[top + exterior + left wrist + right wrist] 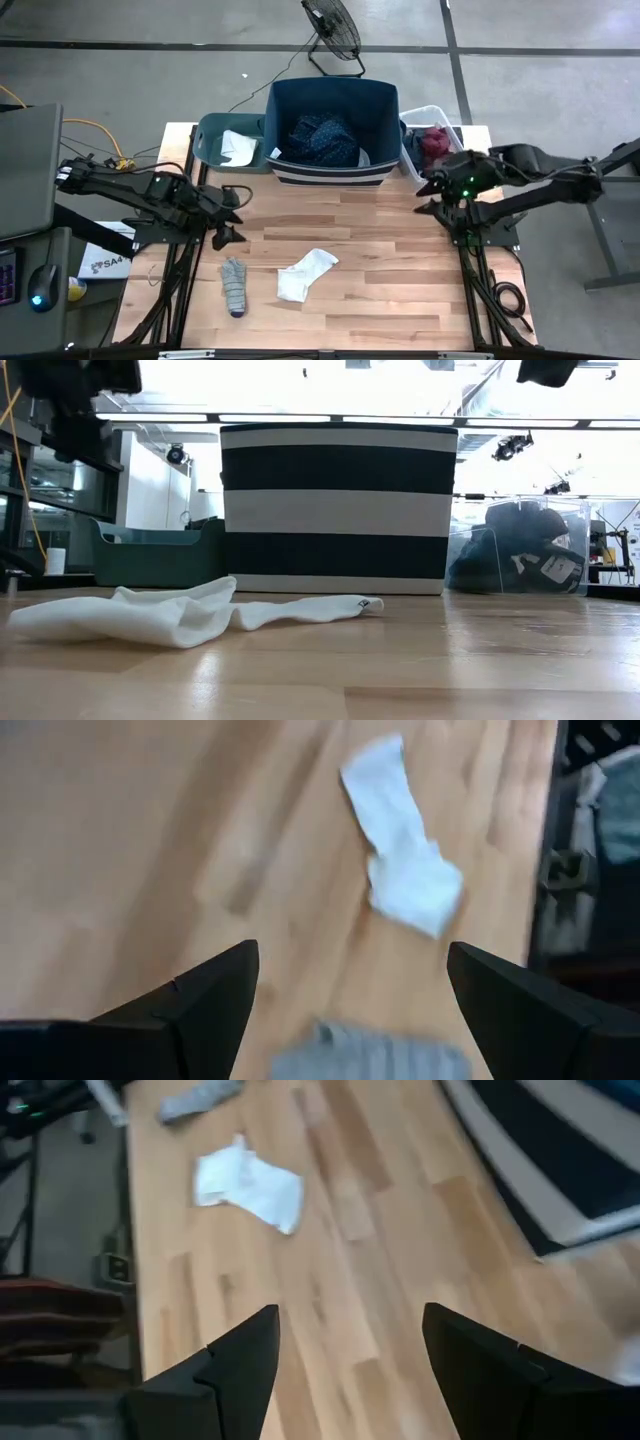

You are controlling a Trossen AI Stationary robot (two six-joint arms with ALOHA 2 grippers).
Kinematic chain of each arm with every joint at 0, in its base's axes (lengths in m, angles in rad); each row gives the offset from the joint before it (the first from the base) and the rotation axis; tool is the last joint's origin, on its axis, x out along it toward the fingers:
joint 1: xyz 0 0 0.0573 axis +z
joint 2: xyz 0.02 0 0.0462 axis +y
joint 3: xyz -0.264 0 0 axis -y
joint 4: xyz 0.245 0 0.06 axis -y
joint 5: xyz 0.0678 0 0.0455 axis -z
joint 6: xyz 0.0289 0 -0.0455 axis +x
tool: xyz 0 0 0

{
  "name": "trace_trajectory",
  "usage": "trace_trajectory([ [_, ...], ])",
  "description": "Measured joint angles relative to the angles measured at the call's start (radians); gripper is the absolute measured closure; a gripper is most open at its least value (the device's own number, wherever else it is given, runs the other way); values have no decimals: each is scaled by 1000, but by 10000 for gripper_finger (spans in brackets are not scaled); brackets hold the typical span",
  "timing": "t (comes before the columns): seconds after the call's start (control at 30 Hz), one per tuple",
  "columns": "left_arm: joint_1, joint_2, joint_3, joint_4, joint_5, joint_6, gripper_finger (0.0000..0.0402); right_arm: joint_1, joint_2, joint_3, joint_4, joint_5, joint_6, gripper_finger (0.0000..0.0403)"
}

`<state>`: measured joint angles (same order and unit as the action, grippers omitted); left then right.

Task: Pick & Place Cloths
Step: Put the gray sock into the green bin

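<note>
Your left gripper (228,213) was over the left side of the wooden table (380,300), fingers spread wide and holding nothing. Just near of it lay the grey sock (233,285). To the right of that sock was the white sock (304,274), flat on the wood. Your right gripper (428,194) hung over the right side, fingers apart and empty, near the clear bin (447,125) with the maroon cloth (434,143). The navy dotted cloth (323,140) sat in the striped navy bin (330,172). A pale cloth (238,147) lay in the teal bin (208,133).
</note>
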<state>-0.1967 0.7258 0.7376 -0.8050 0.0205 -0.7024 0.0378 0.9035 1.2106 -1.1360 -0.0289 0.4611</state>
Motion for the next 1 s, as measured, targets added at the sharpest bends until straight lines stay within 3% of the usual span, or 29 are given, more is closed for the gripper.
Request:
trace_trajectory([
  [0.23, 0, 19, 0, -85, 191, -41, 82, 217, 84, 0, 99, 122, 145, 166],
  [0.4, -1, 51, 0, -124, 260, -82, 82, 316, 171, 0, 162, 168, 212, 166],
  [0.67, -124, 142, 0, -119, 246, -50, 82, 408, 312, 0, 275, 242, 336, 166],
  [1.0, -325, 300, 0, -108, 105, -65, 82, 476, 396, 0, 350, 240, 584, 166],
])
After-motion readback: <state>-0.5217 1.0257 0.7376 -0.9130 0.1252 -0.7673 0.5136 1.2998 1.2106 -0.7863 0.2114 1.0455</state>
